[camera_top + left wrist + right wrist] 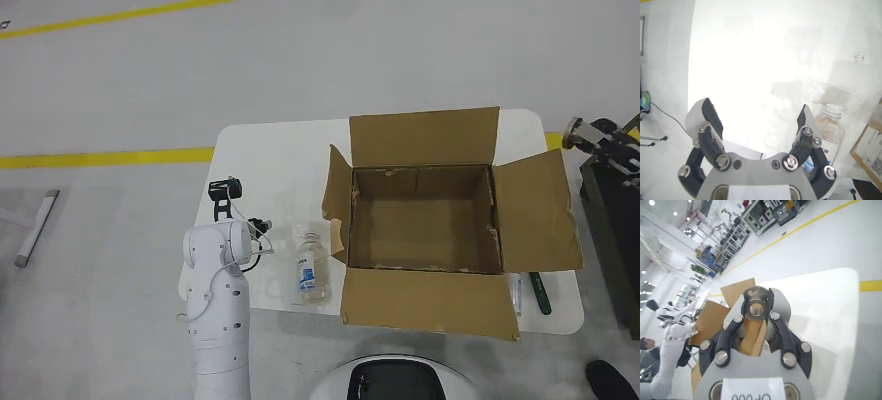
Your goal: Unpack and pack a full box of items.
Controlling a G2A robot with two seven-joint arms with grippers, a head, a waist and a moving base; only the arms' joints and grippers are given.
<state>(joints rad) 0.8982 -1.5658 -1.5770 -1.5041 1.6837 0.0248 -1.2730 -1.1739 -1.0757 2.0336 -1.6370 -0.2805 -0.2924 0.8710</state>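
Observation:
An open cardboard box stands on the white table, flaps spread, its bare floor showing. A clear water bottle in a plastic bag lies on its side just left of the box. My left gripper is open above bare table, left of the bottle. In the left wrist view the left gripper holds nothing, with the bottle and a box corner off to one side. My right gripper is shut on a metal flanged bushing. That bushing hangs beyond the table's right edge.
A green pen and a small clear item lie on the table right of the box's front flap. A dark unit stands off the table's right side. Yellow floor lines run behind the table.

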